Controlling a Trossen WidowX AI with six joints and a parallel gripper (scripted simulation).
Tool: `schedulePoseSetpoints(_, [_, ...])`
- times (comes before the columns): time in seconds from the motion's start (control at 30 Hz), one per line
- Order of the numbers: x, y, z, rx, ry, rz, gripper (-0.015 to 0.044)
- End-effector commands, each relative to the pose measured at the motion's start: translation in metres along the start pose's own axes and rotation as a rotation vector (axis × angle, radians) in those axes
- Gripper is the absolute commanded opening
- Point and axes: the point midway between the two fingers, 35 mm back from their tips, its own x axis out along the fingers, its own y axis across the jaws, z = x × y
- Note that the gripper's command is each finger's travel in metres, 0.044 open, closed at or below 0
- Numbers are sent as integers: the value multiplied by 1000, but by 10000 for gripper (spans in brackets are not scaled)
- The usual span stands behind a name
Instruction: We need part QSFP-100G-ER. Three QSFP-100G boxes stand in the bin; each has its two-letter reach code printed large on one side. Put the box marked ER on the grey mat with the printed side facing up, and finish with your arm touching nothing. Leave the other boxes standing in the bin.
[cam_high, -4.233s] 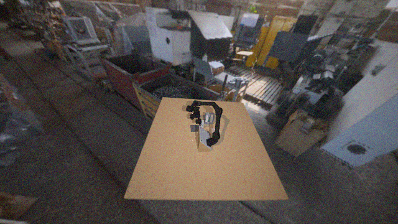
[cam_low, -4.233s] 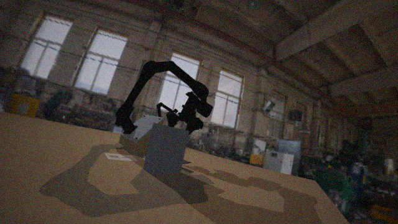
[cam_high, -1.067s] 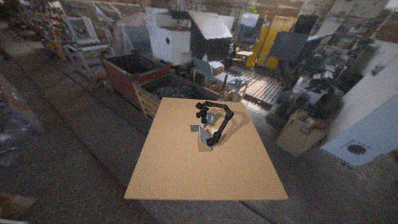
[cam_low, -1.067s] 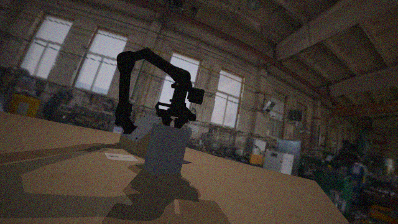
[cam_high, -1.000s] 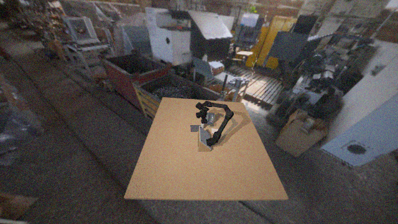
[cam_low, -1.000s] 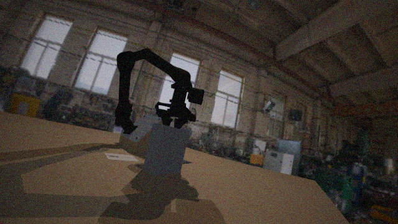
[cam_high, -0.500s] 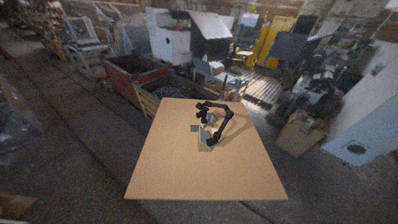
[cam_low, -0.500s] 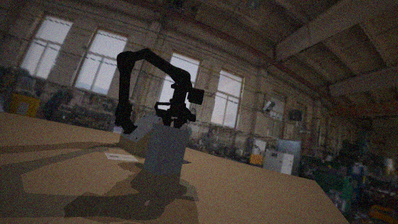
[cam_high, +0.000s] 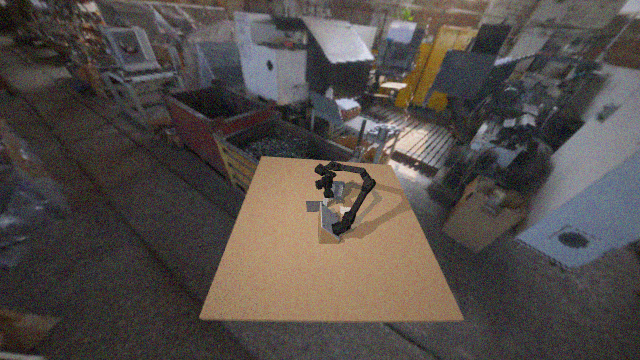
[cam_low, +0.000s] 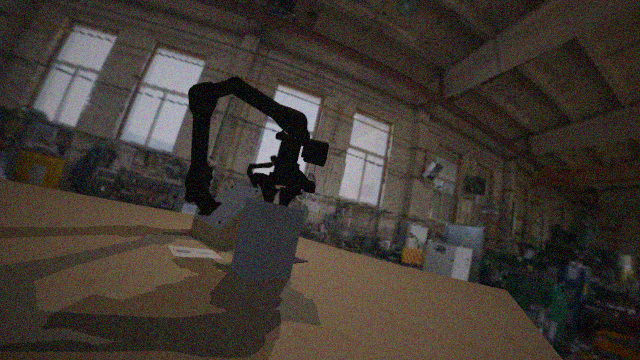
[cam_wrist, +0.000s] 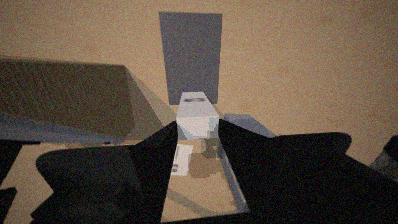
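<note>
The black arm (cam_high: 361, 197) (cam_low: 201, 145) arches over the brown table (cam_high: 325, 280) (cam_low: 380, 300) (cam_wrist: 310, 60), and its gripper (cam_high: 328, 196) (cam_low: 277, 201) (cam_wrist: 197, 124) points downward. The gripper is clamped on a white box (cam_high: 325, 201) (cam_wrist: 198, 111), which sits between the two dark fingers in the wrist view. A small dark mark shows on the box's pale face, but it is too blurred to read, so I cannot tell whether this is the ER box. The grey mat (cam_high: 313, 206) (cam_low: 301, 260) (cam_wrist: 192, 55) lies flat on the table; the box is near it, not lying on it. The grey bin (cam_high: 339, 189) (cam_low: 267, 240) stands beside the gripper in the top view, and in the exterior view it hides the fingertips and whatever is under them. Whether the box is wholly outside the bin is not clear, and the other two boxes cannot be made out. A white card (cam_high: 345, 208) (cam_low: 194, 252) (cam_wrist: 183, 160) with dark print lies on the table, between the bin and the arm's foot. Near that foot stands a slanted grey panel (cam_high: 327, 218) (cam_low: 227, 206) with a brown side.
</note>
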Motion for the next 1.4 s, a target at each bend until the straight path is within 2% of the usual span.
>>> schedulePoseSetpoints(0.0, [-8, -1, 1, 3, -4, -3, 157])
schedulePoseSetpoints(1.37, [-11, -5, 70, 0, -12, -6, 157])
